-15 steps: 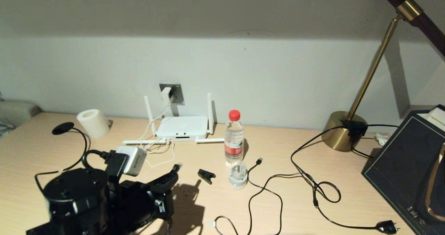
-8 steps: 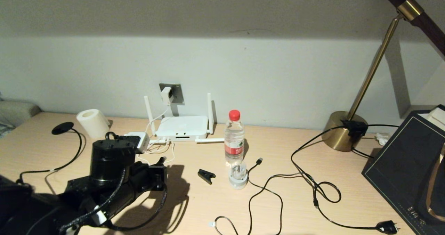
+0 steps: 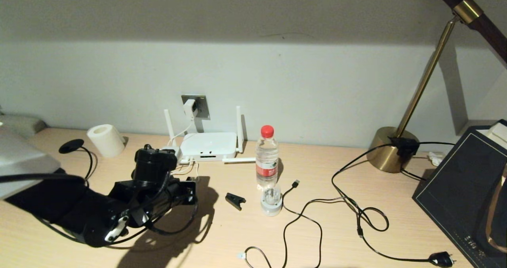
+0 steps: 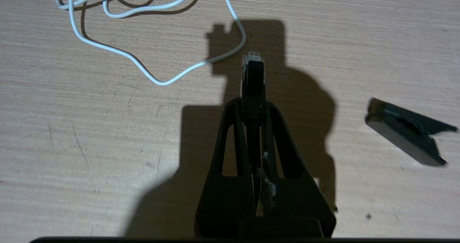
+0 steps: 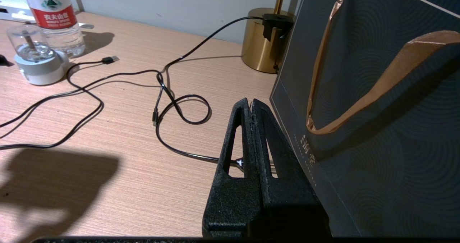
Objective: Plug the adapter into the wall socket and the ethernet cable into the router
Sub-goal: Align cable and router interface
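Observation:
The white adapter [image 3: 190,108] sits in the grey wall socket [image 3: 199,106], and its thin white cord [image 3: 178,135] hangs down to the desk. Below the socket lies the white router [image 3: 208,144] with its stick antennas. My left gripper [image 3: 189,189] hovers low over the desk just in front of the router's left side. In the left wrist view this gripper [image 4: 253,104] is shut on the ethernet cable, whose clear-tipped connector [image 4: 252,61] sticks out past the fingertips. My right gripper [image 5: 251,104] is shut and empty, beside a dark bag [image 5: 377,92].
A water bottle [image 3: 266,157], a small clear-domed gadget [image 3: 271,204] and a black clip [image 3: 235,200] stand right of the router. Loose black cords [image 3: 356,212] run to a brass lamp base [image 3: 392,149]. A paper roll [image 3: 106,140] lies at back left.
My left arm has swung from the front left corner forward and right, toward the router, carrying the ethernet connector. The right arm has not moved.

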Controlling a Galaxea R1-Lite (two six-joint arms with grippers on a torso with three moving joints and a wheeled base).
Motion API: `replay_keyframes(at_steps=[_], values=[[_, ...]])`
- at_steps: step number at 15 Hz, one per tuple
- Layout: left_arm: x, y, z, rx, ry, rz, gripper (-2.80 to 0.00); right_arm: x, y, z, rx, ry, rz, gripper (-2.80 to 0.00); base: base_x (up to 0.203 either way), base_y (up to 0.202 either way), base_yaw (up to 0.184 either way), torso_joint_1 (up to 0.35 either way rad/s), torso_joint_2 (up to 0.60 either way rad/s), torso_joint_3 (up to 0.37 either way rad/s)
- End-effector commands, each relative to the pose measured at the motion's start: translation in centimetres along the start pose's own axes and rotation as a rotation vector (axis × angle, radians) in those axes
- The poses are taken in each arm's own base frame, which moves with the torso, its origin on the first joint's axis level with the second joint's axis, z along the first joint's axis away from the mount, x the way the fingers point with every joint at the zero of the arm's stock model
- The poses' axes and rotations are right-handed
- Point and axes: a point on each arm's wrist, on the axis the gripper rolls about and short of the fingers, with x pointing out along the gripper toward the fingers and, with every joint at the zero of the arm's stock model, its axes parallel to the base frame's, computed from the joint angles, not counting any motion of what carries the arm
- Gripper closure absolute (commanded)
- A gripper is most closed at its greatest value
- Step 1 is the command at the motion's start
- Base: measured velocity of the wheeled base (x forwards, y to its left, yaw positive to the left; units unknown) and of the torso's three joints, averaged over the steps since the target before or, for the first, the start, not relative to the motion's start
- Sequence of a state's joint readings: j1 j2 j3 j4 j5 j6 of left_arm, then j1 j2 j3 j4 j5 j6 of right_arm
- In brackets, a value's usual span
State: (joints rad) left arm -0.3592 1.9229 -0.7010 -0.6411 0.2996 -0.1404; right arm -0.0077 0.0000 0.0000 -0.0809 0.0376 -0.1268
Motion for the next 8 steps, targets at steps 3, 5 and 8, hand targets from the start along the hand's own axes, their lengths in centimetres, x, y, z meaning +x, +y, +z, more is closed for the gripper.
replay_keyframes(at_steps=[3, 5, 8], values=[[3.2, -0.5, 0.4, -0.016, -0.011, 0.011, 0.00, 0.2, 0.1, -1.0, 0.001, 0.034, 0.005, 0.00, 0.000, 0.000, 0.000, 0.000, 0.00, 0.000], [4.4, -0.7, -0.2, -0.010, 0.002, 0.014, 0.00, 0.2, 0.1, -1.0, 0.001, 0.036, 0.005, 0.00, 0.000, 0.000, 0.000, 0.000, 0.00, 0.000], [6.1, -1.1, -0.2, -0.021, -0.051, 0.011, 0.00, 0.2, 0.1, -1.0, 0.001, 0.034, 0.005, 0.00, 0.000, 0.000, 0.000, 0.000, 0.00, 0.000]])
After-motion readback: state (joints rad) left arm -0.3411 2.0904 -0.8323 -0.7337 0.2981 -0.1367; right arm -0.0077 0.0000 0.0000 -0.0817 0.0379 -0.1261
